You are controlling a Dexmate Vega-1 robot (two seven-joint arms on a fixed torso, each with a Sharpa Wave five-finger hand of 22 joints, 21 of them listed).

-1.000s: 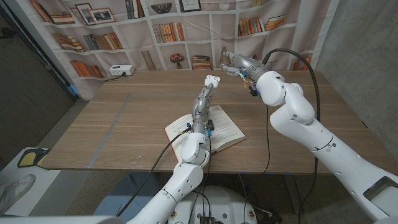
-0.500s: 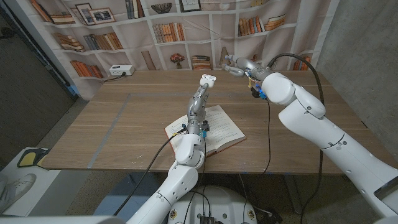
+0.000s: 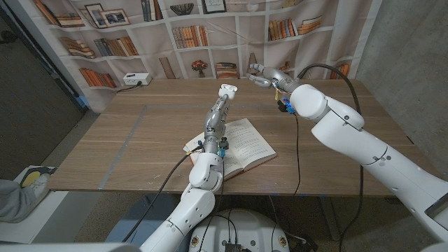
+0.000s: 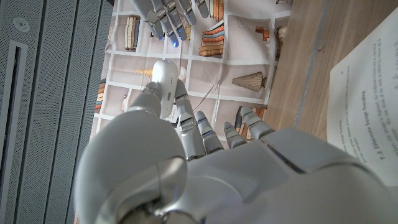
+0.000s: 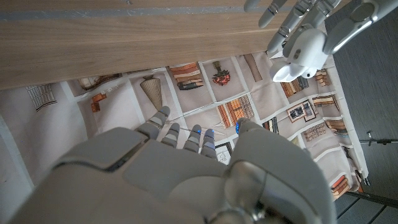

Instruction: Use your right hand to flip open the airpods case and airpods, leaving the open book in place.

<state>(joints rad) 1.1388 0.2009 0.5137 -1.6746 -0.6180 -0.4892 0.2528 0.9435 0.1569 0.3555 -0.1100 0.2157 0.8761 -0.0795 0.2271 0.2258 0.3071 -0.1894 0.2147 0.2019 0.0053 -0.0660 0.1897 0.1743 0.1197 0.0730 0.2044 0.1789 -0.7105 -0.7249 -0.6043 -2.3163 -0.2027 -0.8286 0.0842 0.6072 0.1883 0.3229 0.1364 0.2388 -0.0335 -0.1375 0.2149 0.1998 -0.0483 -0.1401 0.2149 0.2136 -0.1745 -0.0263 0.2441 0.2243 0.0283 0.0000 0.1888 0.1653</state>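
— Where's the small white glossy airpods case [image 3: 227,89]?
— Pinched in the raised left hand [image 3: 222,98], above the tabletop [image 3: 140,133], beyond the open paper book [image 3: 245,143].
— The right hand [image 3: 260,75]?
— Just right of centre, fingers spread, holding nothing.

The case [image 3: 227,89] is small, white and rounded, glossy, pinched at the fingertips of the left hand [image 3: 221,98] and lifted clear of the tabletop [image 3: 140,133], over its middle toward the far edge. In the left wrist view it stands on end [image 4: 163,84] against the fingers; its lid is open. The book [image 3: 245,143] lies open and flat, pages up with printed text, near the middle of the near edge.
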